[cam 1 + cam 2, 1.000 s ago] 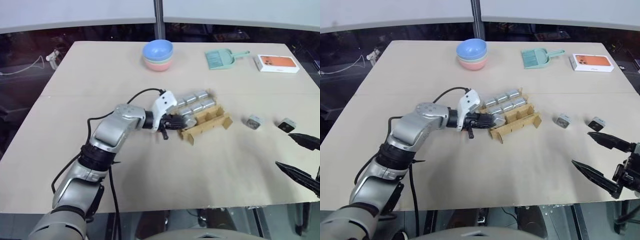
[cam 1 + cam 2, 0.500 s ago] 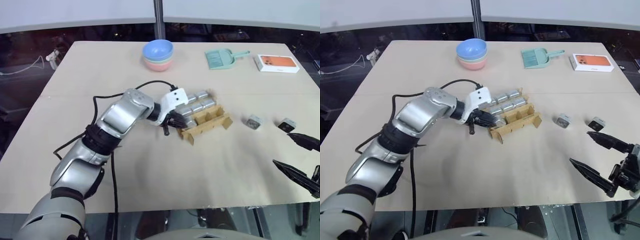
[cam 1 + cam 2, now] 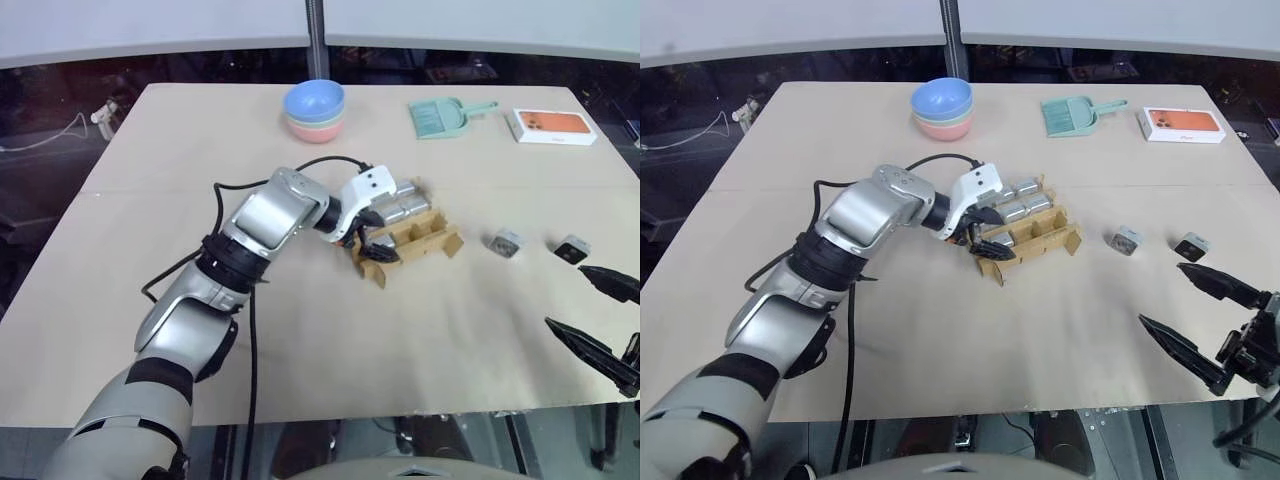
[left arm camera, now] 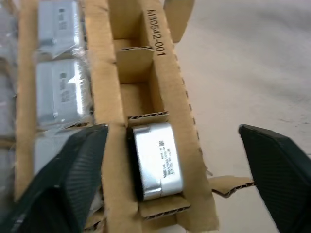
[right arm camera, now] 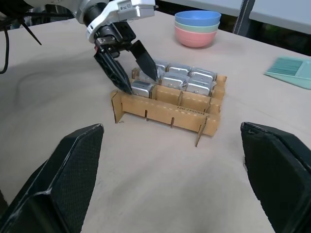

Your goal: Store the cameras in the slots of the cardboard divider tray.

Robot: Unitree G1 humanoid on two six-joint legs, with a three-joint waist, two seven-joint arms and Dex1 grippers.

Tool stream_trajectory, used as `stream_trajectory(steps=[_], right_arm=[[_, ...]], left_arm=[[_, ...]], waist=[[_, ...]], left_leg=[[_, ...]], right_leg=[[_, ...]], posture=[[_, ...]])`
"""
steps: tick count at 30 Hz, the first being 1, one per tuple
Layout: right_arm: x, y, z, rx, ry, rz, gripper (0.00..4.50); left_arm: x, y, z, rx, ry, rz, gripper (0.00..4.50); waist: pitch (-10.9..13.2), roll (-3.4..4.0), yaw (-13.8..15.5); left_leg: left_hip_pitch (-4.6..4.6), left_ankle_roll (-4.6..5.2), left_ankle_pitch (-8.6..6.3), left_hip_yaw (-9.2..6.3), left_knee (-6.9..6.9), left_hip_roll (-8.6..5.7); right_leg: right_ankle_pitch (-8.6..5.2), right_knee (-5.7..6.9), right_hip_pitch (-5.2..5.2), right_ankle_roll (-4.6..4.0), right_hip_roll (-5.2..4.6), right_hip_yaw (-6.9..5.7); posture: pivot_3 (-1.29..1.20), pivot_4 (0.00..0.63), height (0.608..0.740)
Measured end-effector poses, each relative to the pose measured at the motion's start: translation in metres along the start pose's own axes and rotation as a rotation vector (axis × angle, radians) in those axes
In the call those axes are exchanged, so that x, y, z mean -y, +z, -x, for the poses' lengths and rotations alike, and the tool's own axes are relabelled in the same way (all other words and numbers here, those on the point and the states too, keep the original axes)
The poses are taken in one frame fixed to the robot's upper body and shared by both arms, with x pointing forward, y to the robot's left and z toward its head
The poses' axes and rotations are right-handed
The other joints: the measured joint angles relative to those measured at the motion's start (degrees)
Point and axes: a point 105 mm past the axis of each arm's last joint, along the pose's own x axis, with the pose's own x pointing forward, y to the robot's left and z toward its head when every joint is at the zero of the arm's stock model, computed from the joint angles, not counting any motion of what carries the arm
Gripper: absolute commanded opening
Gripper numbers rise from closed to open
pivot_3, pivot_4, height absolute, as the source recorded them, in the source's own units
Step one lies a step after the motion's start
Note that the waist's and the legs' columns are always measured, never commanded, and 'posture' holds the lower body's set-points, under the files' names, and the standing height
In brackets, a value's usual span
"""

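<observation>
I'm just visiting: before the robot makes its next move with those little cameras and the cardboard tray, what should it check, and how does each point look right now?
1. Left gripper open: ok.
2. Newest camera seated in the tray's near row: ok.
3. Slots left in that row: ok, several.
4. Two loose cameras lie apart on the table: ok.
5. Right gripper open, near them: ok.
6. Left fingers clear of the tray: cannot tell, they straddle its end.
</observation>
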Motion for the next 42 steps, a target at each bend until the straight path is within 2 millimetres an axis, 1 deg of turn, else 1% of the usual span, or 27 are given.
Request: stream_trajectory(steps=[2,4,6,8,9,10,11,12,13,15,17,18,19,22,24,27,30,32,36,39,42], right_arm=[[0.001,0.001,-0.001,0.005,0.0,0.008,4.5],[0.002,0.001,-0.003,0.008,0.004,0.01,4.5],[0.005,-0.001,-0.004,0.008,-0.003,0.009,4.5],[0.007,-0.003,-0.007,0.004,-0.009,0.007,4.5],[0.011,-0.005,-0.011,0.008,-0.024,0.009,4.5],[0.013,-0.007,-0.011,0.004,-0.035,0.003,4.5],[0.019,-0.011,-0.013,0.001,-0.065,-0.001,4.5],[0.021,-0.013,-0.013,-0.003,-0.079,-0.006,4.5],[0.025,-0.016,-0.015,-0.002,-0.095,-0.005,4.5],[0.038,-0.026,-0.013,-0.017,-0.154,0.003,4.5],[0.045,-0.038,-0.013,-0.041,-0.182,0.003,4.5],[0.049,-0.043,-0.013,-0.051,-0.202,0.0,4.5],[0.054,-0.049,-0.015,-0.057,-0.219,0.005,4.5],[0.066,-0.063,-0.014,-0.087,-0.276,-0.002,4.5],[0.073,-0.075,-0.018,-0.108,-0.304,-0.019,4.5],[0.076,-0.089,-0.028,-0.113,-0.33,-0.055,4.5],[0.088,-0.097,-0.034,-0.114,-0.401,-0.065,4.5],[0.099,-0.098,-0.032,-0.115,-0.457,-0.037,4.5],[0.128,-0.099,-0.022,-0.106,-0.603,0.01,4.5],[0.14,-0.095,-0.018,-0.117,-0.633,0.03,4.5],[0.147,-0.101,-0.014,-0.165,-0.621,0.007,4.5]], left_arm=[[-0.006,0.002,0.009,0.027,0.031,-0.01,4.44],[-0.009,0.009,0.022,0.106,0.048,-0.021,4.44],[-0.007,0.019,0.035,0.223,0.042,-0.025,4.44],[-0.006,0.022,0.043,0.294,0.041,-0.015,4.44],[-0.003,0.025,0.056,0.421,0.038,0.006,4.44],[-0.002,0.025,0.06,0.455,0.037,0.011,4.44],[0.001,0.023,0.073,0.55,0.042,0.035,4.44],[0.001,0.022,0.076,0.568,0.044,0.043,4.44],[0.004,0.018,0.084,0.613,0.052,0.056,4.44],[0.014,0.011,0.098,0.706,0.045,0.064,4.44],[0.02,0.01,0.11,0.766,0.048,0.05,4.44],[0.024,0.013,0.118,0.798,0.048,0.032,4.44],[0.031,0.013,0.131,0.81,0.037,0.009,4.44],[0.039,0.012,0.154,0.809,0.025,-0.029,4.44],[0.046,0.013,0.177,0.822,0.002,-0.048,4.44],[0.058,0.017,0.2,0.838,-0.032,-0.095,4.44],[0.064,0.017,0.21,0.829,-0.043,-0.122,4.44],[0.065,0.013,0.21,0.806,-0.043,-0.118,4.44],[0.066,0.006,0.209,0.788,-0.049,-0.1,4.44],[0.068,0.007,0.208,0.787,-0.052,-0.11,4.44],[0.07,0.007,0.206,0.791,-0.065,-0.107,4.44]], waist=[[0.0,0.01,0.0],[0.0,0.02,0.1],[0.0,0.02,0.1],[0.0,0.02,0.1],[0.0,0.04,-0.1],[0.0,0.04,0.0],[0.0,0.03,-0.1],[0.0,0.05,0.0],[0.0,0.05,-0.1],[0.0,0.05,0.0],[0.0,0.03,0.2],[0.0,0.03,0.3],[0.0,0.03,0.1],[0.0,0.05,-0.1],[0.0,0.05,-0.4],[0.0,0.07,-0.6],[0.0,0.08,-0.6],[0.0,0.08,-0.6],[0.0,0.09,-0.9],[0.0,0.09,-1.1],[0.0,0.09,-1.4]], left_leg=[[-0.02,0.0,0.0,0.0,0.0,0.01],[-0.04,0.0,0.0,-0.02,0.0,0.03],[-0.08,0.0,0.0,-0.01,0.0,0.03],[-0.06,0.0,0.0,-0.01,0.0,0.01],[-0.04,0.0,0.0,0.02,0.0,0.04],[-0.04,-0.01,0.0,0.01,0.0,0.03],[-0.01,-0.01,0.01,0.02,0.01,0.05],[-0.01,-0.02,0.01,0.0,0.01,0.04],[0.02,-0.02,0.01,0.01,0.0,0.04],[0.03,-0.02,0.01,0.04,0.0,0.04],[0.02,-0.03,0.02,0.01,0.02,0.01],[0.0,-0.03,0.02,-0.01,0.04,-0.01],[0.02,-0.03,0.02,0.02,0.05,-0.01],[0.05,-0.03,0.01,0.07,0.05,0.0],[0.08,-0.03,0.01,0.09,0.04,0.02],[0.11,-0.03,0.02,0.09,0.03,0.02],[0.15,-0.03,0.02,0.11,0.04,-0.02],[0.17,-0.04,0.02,0.14,0.03,-0.02],[0.16,-0.04,0.02,0.15,0.02,-0.02],[0.18,-0.04,0.02,0.18,0.02,-0.02],[0.2,-0.04,0.02,0.22,0.0,-0.02]], right_leg=[[0.0,0.0,-0.01,-0.01,0.0,0.0],[0.02,-0.01,-0.01,-0.03,-0.04,-0.01],[0.12,-0.04,-0.01,-0.18,-0.07,-0.02],[0.12,-0.06,0.0,-0.18,-0.08,-0.01],[0.13,-0.03,-0.01,-0.2,-0.1,0.03],[0.13,0.0,-0.01,-0.21,-0.11,0.0],[0.14,0.01,-0.01,-0.22,-0.09,0.01],[0.14,0.04,0.0,-0.22,-0.1,-0.01],[0.14,0.03,0.0,-0.22,-0.08,0.0],[0.15,0.06,0.0,-0.23,-0.09,0.01],[0.15,0.05,0.02,-0.23,-0.09,-0.02],[0.15,0.05,0.03,-0.23,-0.11,-0.04],[0.14,0.05,0.03,-0.23,-0.1,-0.02],[0.14,0.06,0.03,-0.23,-0.07,0.01],[0.13,0.06,0.03,-0.21,-0.03,0.01],[0.1,0.08,0.05,-0.17,-0.04,0.03],[0.09,0.08,0.11,-0.15,-0.07,0.06],[0.1,0.07,0.1,-0.18,-0.06,0.09],[0.14,0.07,0.1,-0.23,-0.05,0.09],[0.14,0.07,0.1,-0.24,-0.05,0.12],[0.15,0.07,0.11,-0.24,-0.04,0.15]], posture=[[0.0,0.15,0.74],[0.0,0.15,0.74],[0.0,0.15,0.74],[0.0,0.15,0.74],[0.0,0.15,0.74],[0.0,0.15,0.74],[0.0,0.15,0.74],[0.0,0.15,0.74],[0.0,0.15,0.74],[0.0,0.15,0.74],[0.0,0.15,0.74],[0.0,0.15,0.74],[0.0,0.15,0.74],[0.0,0.15,0.74],[0.0,0.15,0.74],[0.0,0.15,0.74],[0.0,0.15,0.74],[0.0,0.15,0.74],[0.0,0.15,0.74],[0.0,0.15,0.74],[0.0,0.15,0.74]])
